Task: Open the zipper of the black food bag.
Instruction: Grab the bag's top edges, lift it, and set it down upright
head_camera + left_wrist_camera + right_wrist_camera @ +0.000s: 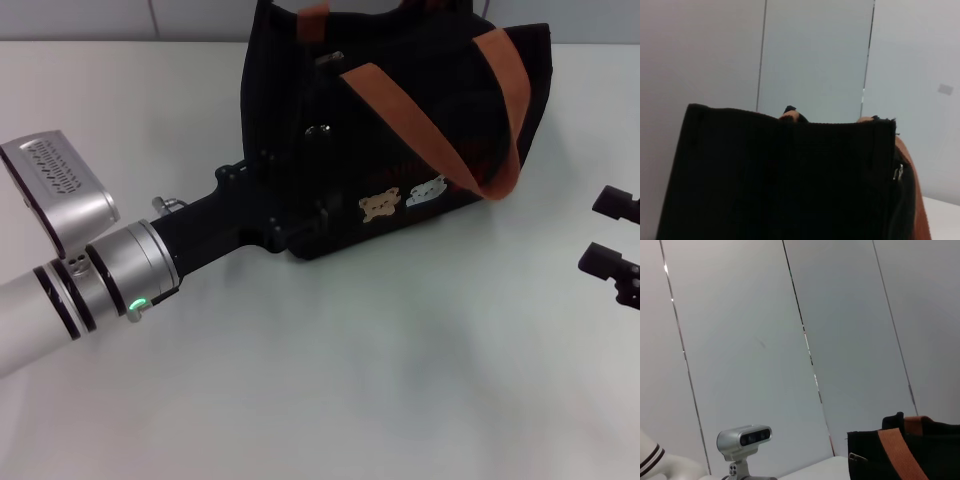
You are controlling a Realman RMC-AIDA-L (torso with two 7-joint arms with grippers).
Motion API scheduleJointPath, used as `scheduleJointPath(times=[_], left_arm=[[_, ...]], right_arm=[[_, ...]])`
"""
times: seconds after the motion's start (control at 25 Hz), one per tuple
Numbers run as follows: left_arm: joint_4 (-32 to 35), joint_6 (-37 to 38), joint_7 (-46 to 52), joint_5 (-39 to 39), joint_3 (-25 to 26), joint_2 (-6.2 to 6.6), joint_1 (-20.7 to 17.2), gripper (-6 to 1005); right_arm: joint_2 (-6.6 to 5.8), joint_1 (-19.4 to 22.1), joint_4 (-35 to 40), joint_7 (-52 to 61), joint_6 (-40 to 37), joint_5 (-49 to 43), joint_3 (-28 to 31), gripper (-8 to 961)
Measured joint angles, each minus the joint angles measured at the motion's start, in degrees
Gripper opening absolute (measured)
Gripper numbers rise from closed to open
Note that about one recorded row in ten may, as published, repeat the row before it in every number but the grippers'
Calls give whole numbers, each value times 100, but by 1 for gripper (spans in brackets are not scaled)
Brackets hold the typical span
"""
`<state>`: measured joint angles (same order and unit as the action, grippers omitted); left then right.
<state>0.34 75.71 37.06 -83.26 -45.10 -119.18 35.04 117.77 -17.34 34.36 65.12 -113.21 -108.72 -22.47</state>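
Note:
The black food bag [400, 120] stands at the back middle of the table, with orange-brown straps [420, 120] draped over it and two bear patches on its front. A small silver pull tab of the zipper [331, 58] shows near the bag's top left end. The same silver pull tab [898, 172] hangs at the bag's corner in the left wrist view. My left gripper [285, 200] is pressed against the bag's near-left end, black on black. My right gripper [590, 233] hangs open above the table's right edge, apart from the bag [905, 450].
The white table [380, 370] spreads out in front of the bag. A pale panelled wall [815, 55] stands behind it. The robot's left wrist camera [744, 438] shows in the right wrist view.

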Motion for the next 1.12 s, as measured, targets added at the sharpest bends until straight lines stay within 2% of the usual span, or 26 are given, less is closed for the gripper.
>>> scheduleJointPath(times=[0.16, 0.4, 0.6, 0.8, 1.12], left_arm=[[-43, -69, -285, 8, 81, 0, 30, 697], [-48, -87, -321, -26, 89, 0, 32, 479], [-42, -68, -322, -11, 89, 0, 8, 247], [-21, -63, -322, -5, 95, 0, 3, 130], [7, -63, -323, -2, 98, 0, -8, 122]], right_arm=[[7, -22, 0, 0, 13, 6, 9, 731], [8, -104, 0, 0, 18, 9, 75, 731], [9, -164, 0, 0, 38, 9, 86, 731], [9, -218, 0, 0, 111, 9, 94, 731], [9, -261, 0, 0, 189, 9, 94, 731]])
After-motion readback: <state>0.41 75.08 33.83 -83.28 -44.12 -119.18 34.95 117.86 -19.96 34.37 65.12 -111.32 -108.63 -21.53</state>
